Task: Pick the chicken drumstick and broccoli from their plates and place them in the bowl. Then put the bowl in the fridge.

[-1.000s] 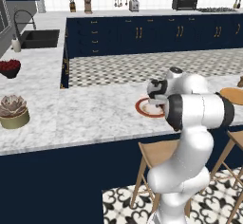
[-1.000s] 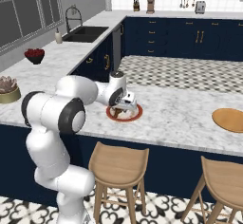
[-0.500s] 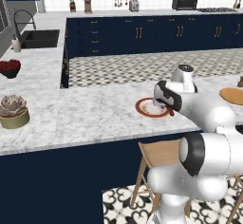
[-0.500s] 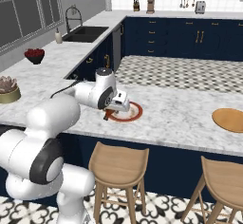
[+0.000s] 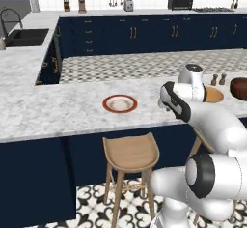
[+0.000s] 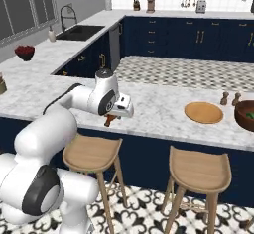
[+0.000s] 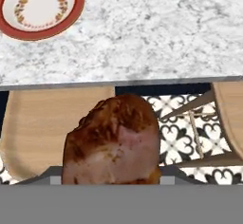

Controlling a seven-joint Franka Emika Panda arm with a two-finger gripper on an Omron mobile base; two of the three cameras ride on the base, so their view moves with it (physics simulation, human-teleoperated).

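Drumstick [image 7: 113, 142] sits clamped in the gripper [image 6: 112, 119], filling the lower middle of the hand view and hanging just past the counter edge at left center of the right base view. Red-rimmed plate [image 5: 119, 104] lies bare on the marble counter [image 5: 58, 106], center of the left base view. So the first pick looks done; the drop into the bowl [image 6: 245, 115] is not. Bowl stands at the far right edge, something green inside it, possibly the broccoli, too small to be sure. Tan plate [image 6: 204, 112] beside it looks bare. Fridge step remains, by my reading.

Around: two small shakers [image 6: 230, 98] stand between tan plate and bowl, close to the carry path. Wooden stools [image 6: 93, 153] wait under the overhang. Sink [image 6: 81, 32] at upper left.
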